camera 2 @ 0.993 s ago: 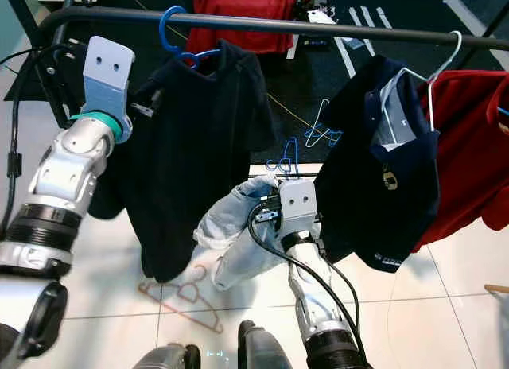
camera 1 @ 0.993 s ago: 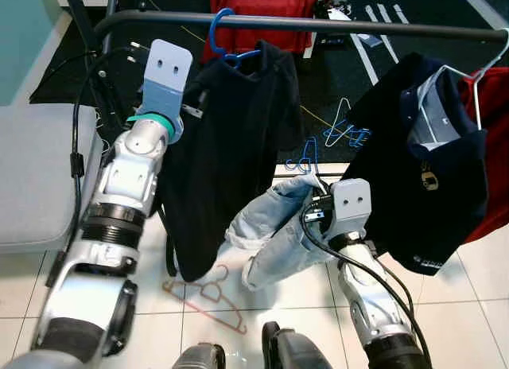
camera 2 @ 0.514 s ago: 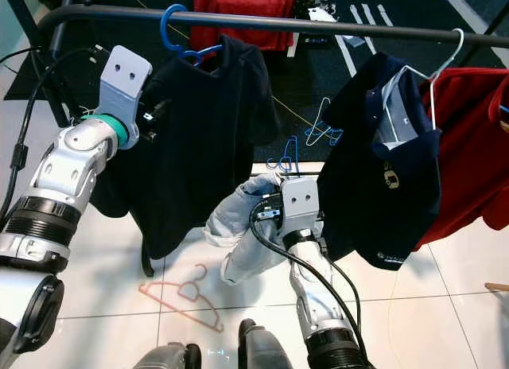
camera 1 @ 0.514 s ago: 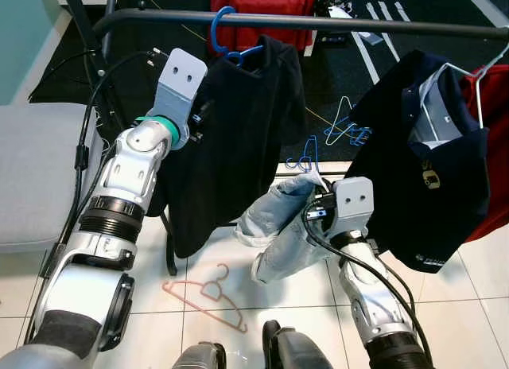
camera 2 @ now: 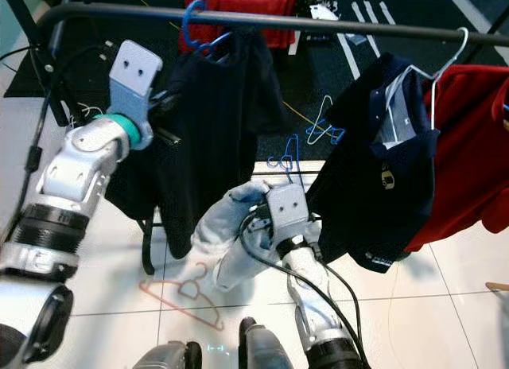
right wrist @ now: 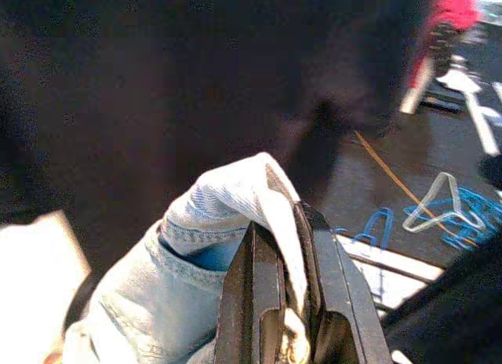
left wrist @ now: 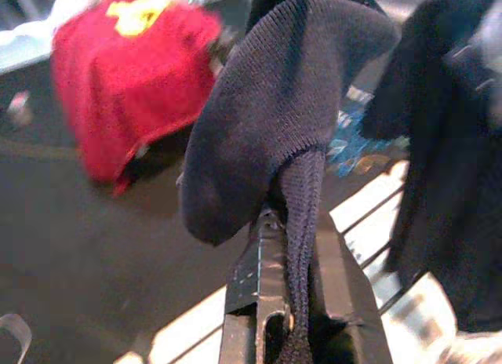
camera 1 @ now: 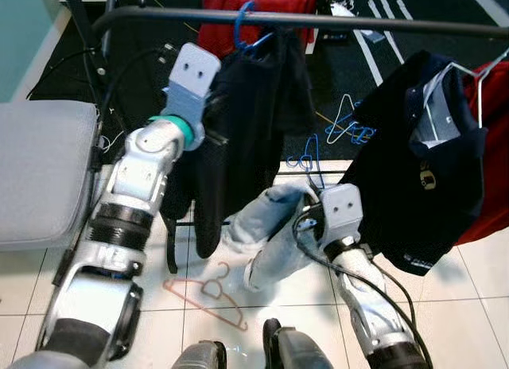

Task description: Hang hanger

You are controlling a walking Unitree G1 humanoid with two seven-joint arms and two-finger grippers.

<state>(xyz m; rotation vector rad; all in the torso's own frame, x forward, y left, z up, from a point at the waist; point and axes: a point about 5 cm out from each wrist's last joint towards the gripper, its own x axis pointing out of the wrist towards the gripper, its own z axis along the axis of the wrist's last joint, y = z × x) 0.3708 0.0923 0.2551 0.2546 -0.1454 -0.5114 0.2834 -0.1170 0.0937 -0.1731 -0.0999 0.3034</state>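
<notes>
The left gripper (left wrist: pixel 286 301) is pinched on a fold of the black sweater (camera 1: pixel 246 122), whose blue hanger (camera 1: pixel 248 31) has its hook over the black rail (camera 1: pixel 318 21) just above and beyond the fingers. The right gripper (right wrist: pixel 282 301), lower and near the robot's middle, is clamped on a white edge of the light denim jeans (camera 1: pixel 274 234), which hang below it.

The knit looks soft and limp, so it probably swings and stretches when pulled by the cloth alone; it gives little control over the hook. The thin plastic hanger is likely light and stiff, and its neck just under the hook seems the surer hold. The denim is heavier and floppy, and a pinch on one edge may slip.

The hanger's shoulders are hidden inside the sweater, and how firmly the hook sits on the rail is hard to judge. Both grippers' fingertips are buried in fabric. A pink hanger (camera 1: pixel 208 293) lies on the tiled floor (camera 1: pixel 469 305) below, and blue hangers (camera 1: pixel 350 130) lie beyond the rail.
</notes>
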